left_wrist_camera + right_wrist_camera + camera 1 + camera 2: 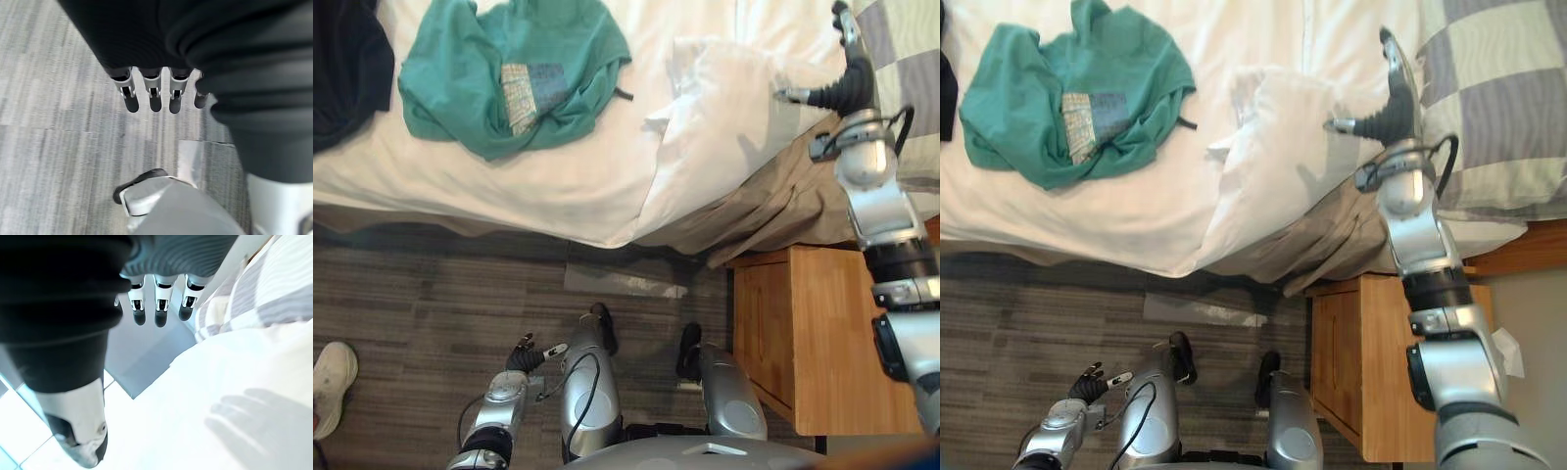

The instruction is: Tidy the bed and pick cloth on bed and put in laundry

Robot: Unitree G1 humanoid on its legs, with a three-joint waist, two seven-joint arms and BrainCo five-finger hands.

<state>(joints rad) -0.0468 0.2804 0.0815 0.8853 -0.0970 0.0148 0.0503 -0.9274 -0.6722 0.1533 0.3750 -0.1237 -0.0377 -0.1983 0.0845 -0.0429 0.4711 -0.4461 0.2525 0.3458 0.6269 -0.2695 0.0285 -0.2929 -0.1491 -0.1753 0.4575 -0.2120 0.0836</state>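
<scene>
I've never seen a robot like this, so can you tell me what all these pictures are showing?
It is a walking robot with two silver arms and hands. Two pictures come from cameras in its head, looking down; two come from cameras on its wrists. Before it is a bed with a white sheet. A crumpled green shirt, a dark cloth and a checked pillow lie on it. A wooden nightstand stands next to the bed. The right hand is up over the bed, fingers straight, holding nothing. The left hand hangs low above the floor, empty too.
</scene>
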